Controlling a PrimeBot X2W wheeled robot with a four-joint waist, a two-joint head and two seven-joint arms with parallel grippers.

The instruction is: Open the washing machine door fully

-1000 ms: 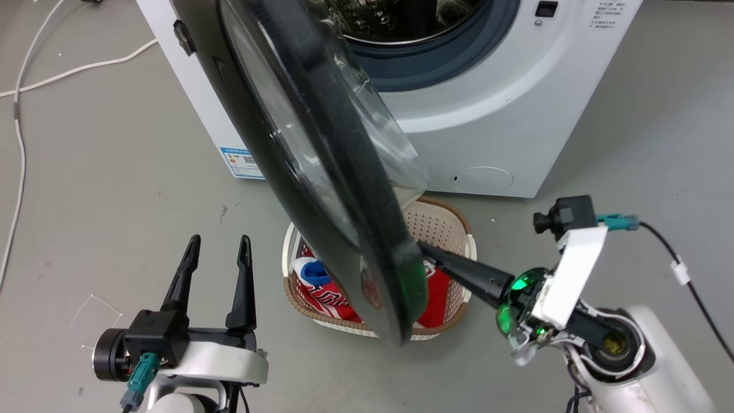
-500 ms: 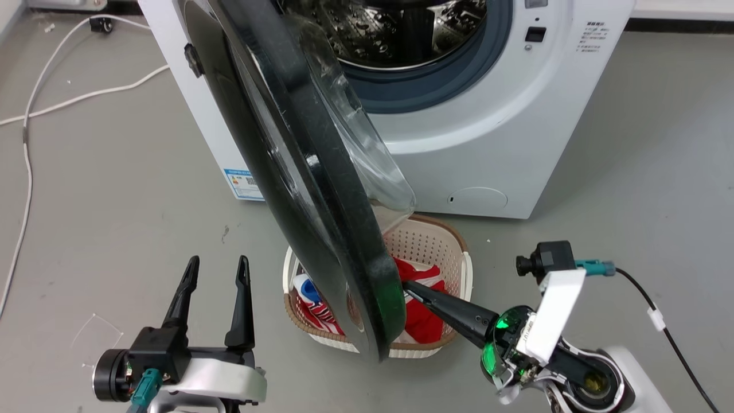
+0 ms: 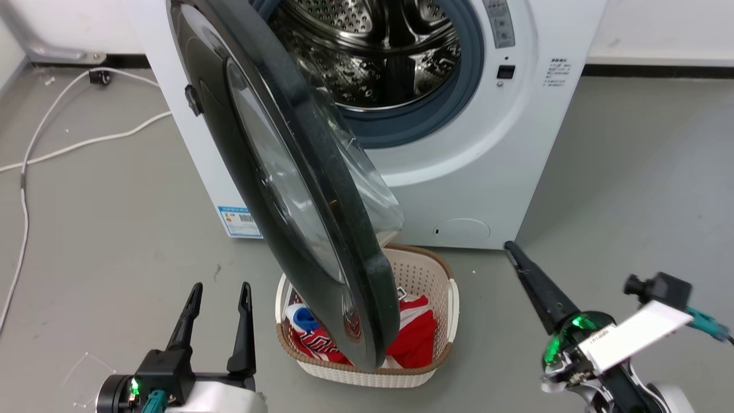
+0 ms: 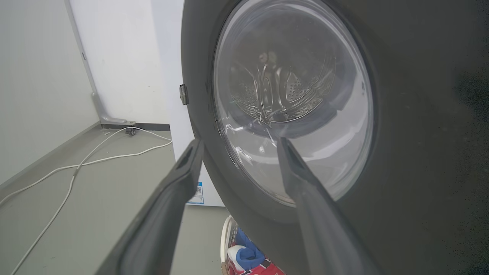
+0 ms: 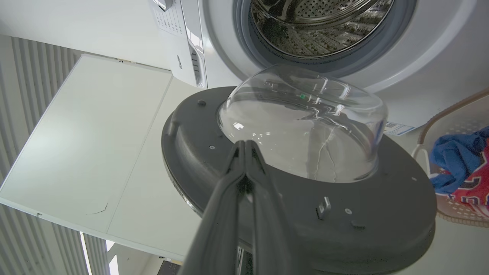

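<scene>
Underfoot, grey floor (image 3: 114,218), white cable (image 3: 109,137), washing machine door (image 3: 269,172) half open, left fingers (image 3: 243,327) apart, right fingers (image 3: 539,287) together

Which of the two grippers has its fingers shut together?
The right gripper, two long dark fingers pressed together; the left gripper holds its fingers spread apart.

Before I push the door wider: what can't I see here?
Head view: the washing machine door runs off the top edge; so does the drum.
Head view: the door's lower rim covers part of the laundry basket clothes.
The blue label print is too small.
</scene>
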